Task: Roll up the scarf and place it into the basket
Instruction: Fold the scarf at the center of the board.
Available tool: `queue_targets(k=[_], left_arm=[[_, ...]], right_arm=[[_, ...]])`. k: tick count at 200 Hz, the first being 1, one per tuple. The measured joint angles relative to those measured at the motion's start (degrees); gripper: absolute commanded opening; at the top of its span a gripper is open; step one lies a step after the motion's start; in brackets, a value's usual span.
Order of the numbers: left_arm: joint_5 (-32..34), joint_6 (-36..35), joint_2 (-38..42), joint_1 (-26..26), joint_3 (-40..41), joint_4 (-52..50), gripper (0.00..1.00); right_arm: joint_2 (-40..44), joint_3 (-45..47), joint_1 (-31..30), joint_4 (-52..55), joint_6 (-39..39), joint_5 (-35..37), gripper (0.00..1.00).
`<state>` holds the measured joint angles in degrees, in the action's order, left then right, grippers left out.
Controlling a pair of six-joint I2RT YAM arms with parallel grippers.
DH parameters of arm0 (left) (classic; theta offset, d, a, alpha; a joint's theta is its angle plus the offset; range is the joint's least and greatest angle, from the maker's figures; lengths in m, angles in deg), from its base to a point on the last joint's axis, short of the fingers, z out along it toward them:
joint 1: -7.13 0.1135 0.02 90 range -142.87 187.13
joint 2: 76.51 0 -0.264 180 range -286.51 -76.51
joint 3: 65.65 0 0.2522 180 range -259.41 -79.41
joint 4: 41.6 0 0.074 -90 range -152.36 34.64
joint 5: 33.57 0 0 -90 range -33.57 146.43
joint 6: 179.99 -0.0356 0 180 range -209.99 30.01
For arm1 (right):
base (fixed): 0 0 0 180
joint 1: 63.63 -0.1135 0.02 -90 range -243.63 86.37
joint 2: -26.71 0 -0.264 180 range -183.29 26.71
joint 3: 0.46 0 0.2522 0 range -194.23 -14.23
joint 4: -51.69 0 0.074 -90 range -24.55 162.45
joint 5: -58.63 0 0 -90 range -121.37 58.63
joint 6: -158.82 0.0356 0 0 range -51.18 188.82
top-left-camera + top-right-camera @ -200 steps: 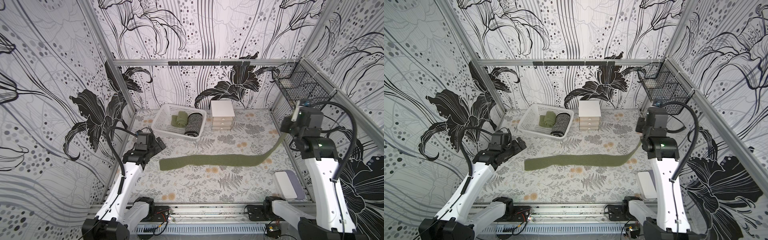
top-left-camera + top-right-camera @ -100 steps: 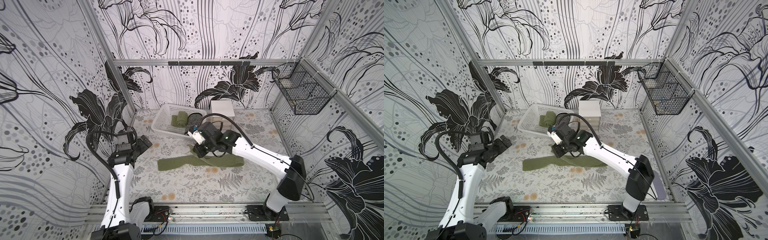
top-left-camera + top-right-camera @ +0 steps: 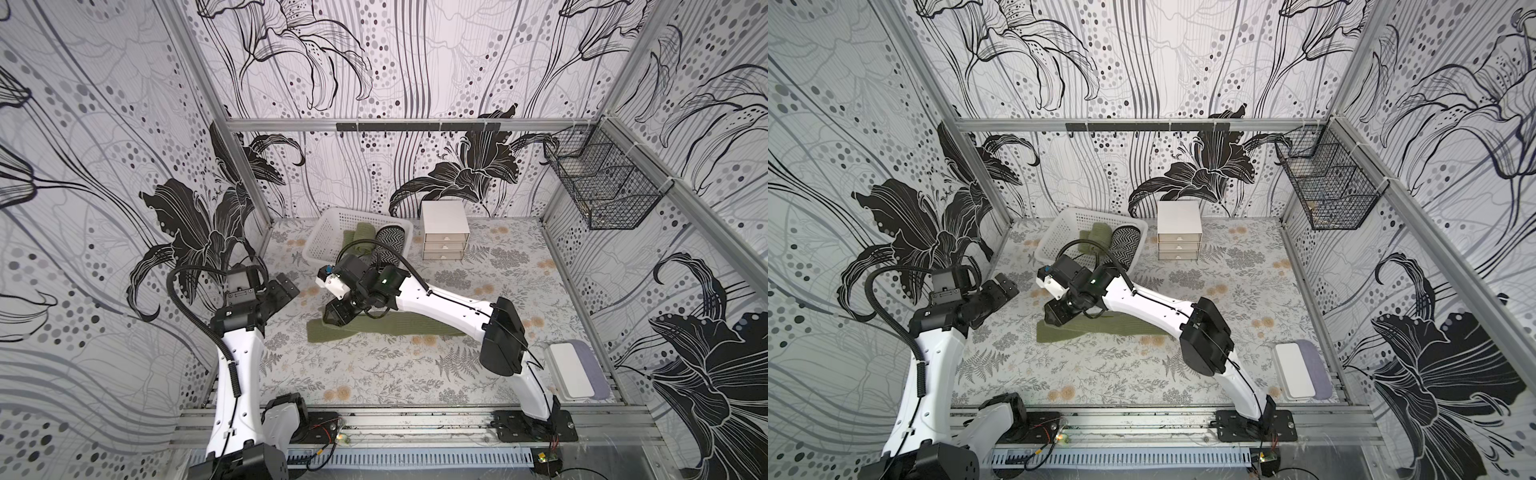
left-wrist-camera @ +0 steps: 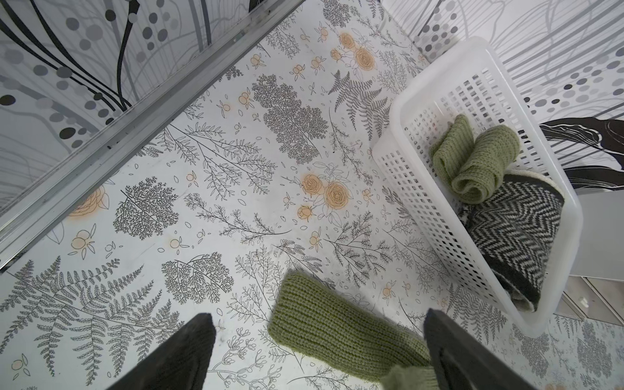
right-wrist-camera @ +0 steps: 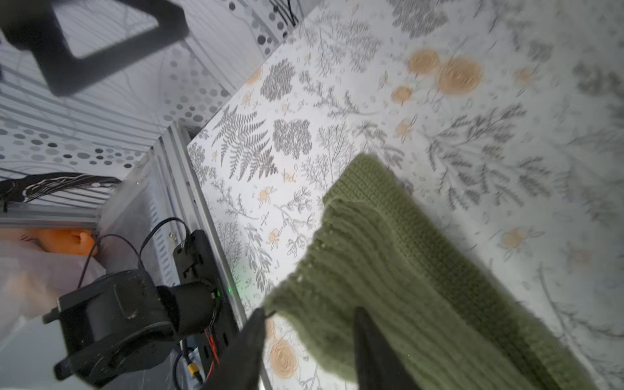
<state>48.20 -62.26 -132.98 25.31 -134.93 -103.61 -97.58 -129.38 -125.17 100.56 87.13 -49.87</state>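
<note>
Currently the right gripper point(image 5: 309, 324) sits at the left end of the green scarf point(image 3: 374, 332), jaws parted with the doubled-over top layer between them, not clamped. The scarf lies doubled over on the table point(image 3: 374, 374), the top layer's left end still raised, just on the near side of the basket point(image 3: 328, 237), which holds 2 rolled scarves point(image 3: 388, 243). The left gripper point(image 3: 286, 291) hovers wide open to the left of the scarf.
</note>
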Motion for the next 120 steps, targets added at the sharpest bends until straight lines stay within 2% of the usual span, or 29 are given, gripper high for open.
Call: queue_targets(k=[23, 48, 86, 120], left_arm=[[-2.5, -0.3, -2.0, 0.2, 0.7, 0.2, 0.99], [-7.2, 0.0, -6.5, -0.6, 4.1, 1.1, 0.99], [-7.6, 4.3, -9.4, -10.7, 7.0, 1.1, 0.99], [-5.7, 9.5, -11.1, -15.3, 10.9, 2.4, 0.99]], right_arm=[[6.5, 14.3, 1.4, -3.1, 1.8, -0.3, 0.64], [15.2, 26.3, 6.4, -3.6, 2.1, 2.3, 0.65], [28.9, 38.8, 14.2, -5.0, 2.0, 7.6, 0.66], [35.3, 46.3, 18.7, -4.1, 1.8, 12.5, 0.66]])
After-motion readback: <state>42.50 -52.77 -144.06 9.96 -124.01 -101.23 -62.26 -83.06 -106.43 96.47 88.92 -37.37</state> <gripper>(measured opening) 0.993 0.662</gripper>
